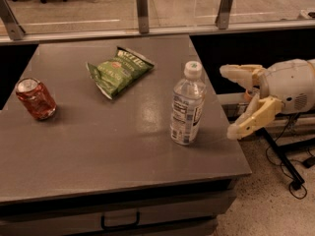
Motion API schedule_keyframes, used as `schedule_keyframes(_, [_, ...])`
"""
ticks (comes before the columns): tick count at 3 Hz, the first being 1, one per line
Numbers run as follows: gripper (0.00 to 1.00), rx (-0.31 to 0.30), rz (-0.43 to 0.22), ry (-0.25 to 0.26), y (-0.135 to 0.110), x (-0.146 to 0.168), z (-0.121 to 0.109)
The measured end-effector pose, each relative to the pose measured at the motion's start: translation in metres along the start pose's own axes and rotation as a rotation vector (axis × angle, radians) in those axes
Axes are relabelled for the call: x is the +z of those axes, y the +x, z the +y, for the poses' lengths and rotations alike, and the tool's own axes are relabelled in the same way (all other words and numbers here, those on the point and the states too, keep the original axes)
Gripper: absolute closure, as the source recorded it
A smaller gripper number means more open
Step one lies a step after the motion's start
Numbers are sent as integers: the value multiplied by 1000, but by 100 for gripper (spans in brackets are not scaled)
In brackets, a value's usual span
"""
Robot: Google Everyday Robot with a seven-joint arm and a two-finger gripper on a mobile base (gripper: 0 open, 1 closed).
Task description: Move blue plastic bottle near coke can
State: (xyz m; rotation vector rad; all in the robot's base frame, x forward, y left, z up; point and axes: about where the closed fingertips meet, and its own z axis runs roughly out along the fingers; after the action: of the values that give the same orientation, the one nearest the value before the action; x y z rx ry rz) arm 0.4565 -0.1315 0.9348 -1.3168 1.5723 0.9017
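Well — bottle (187,107) upright, claw (228,102) beside it.

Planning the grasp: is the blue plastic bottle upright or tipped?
Upright: the blue plastic bottle stands on its base, cap up. The open claw hangs beside it, not touching.

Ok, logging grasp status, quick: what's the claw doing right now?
Claw: open, holding nothing, just right of the bottle, not touching it.
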Motion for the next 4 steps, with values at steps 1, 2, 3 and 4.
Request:
schedule_keyframes(1, [0, 2, -29, -3, -7, 0, 1])
schedule_keyframes(2, [0, 14, -16, 4, -3, 11, 1])
schedule_keyframes(3, [0, 39, -5, 19, 2, 33, 0])
schedule_keyframes(4, [19, 61, -14, 36, 3, 53, -4])
